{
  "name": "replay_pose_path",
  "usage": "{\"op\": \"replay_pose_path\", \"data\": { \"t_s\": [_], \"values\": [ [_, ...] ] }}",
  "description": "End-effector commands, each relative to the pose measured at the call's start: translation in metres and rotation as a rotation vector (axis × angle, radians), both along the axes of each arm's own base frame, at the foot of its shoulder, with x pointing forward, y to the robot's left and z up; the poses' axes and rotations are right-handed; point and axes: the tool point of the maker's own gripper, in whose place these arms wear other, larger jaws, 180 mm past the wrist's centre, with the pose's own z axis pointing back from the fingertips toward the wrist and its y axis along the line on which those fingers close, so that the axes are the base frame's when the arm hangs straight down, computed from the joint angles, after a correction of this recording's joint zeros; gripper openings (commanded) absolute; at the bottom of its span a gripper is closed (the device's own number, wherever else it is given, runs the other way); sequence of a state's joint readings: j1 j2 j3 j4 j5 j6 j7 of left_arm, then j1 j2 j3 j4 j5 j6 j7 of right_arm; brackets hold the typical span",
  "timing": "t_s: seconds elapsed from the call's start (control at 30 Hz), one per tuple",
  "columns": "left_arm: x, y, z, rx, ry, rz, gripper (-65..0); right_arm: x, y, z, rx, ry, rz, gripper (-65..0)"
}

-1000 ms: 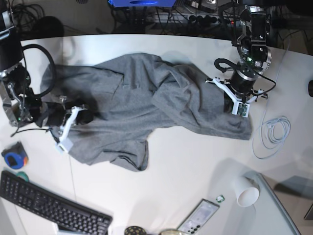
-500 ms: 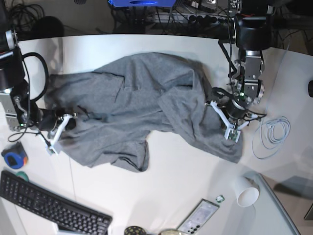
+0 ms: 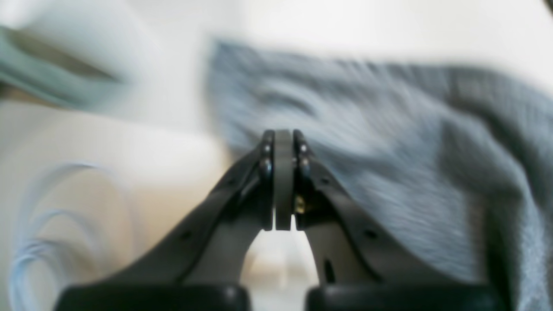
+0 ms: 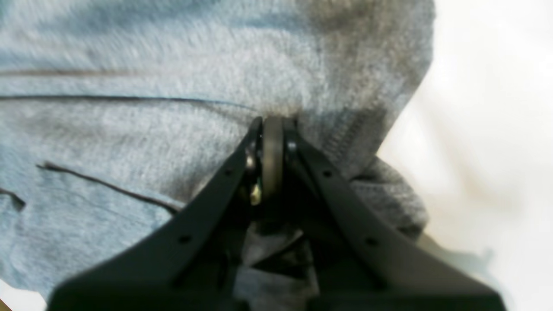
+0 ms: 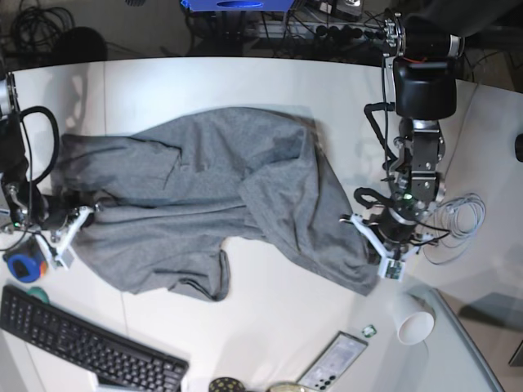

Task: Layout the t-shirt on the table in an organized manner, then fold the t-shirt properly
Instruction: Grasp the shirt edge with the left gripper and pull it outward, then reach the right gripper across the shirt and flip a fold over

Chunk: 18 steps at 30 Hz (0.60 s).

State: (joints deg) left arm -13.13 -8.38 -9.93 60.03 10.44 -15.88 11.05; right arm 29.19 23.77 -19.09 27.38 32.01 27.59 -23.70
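- T-shirt (image 5: 204, 196): we find it spread, rumpled and unfolded, across the middle of the white counter (image 5: 270, 318).
- Left fingers (image 5: 386, 258): pressed fully together at the garment's edge; whether cloth is pinched, we cannot tell.
- Right fingers (image 4: 271, 125): closed on a fold of the grey fabric at the opposite end.
- Keyboard (image 5: 82, 347), paper cup (image 5: 411, 320) and coiled cable (image 5: 458, 220) lie clear of the cloth.

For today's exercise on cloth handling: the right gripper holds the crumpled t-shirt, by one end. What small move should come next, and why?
Probably open the right gripper and let go of the cloth: the t-shirt lies creased and bunched on the table.
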Motion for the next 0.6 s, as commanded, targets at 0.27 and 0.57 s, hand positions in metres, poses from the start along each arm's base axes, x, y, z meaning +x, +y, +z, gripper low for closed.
{"op": "replay_pose_path", "data": {
  "t_s": [0.27, 0.57],
  "values": [
    [-0.036, -0.042, 0.098, -0.013, -0.13, -0.018, -65.0, 0.001, 0.051, 0.081, 0.093, -0.239, 0.108, -64.2],
    [-0.082, 0.014, 0.087, 0.021, -0.044, 0.132, -65.0, -0.035, 0.169, 0.129, 0.194, -0.252, 0.295, -34.8]
  ]
}}
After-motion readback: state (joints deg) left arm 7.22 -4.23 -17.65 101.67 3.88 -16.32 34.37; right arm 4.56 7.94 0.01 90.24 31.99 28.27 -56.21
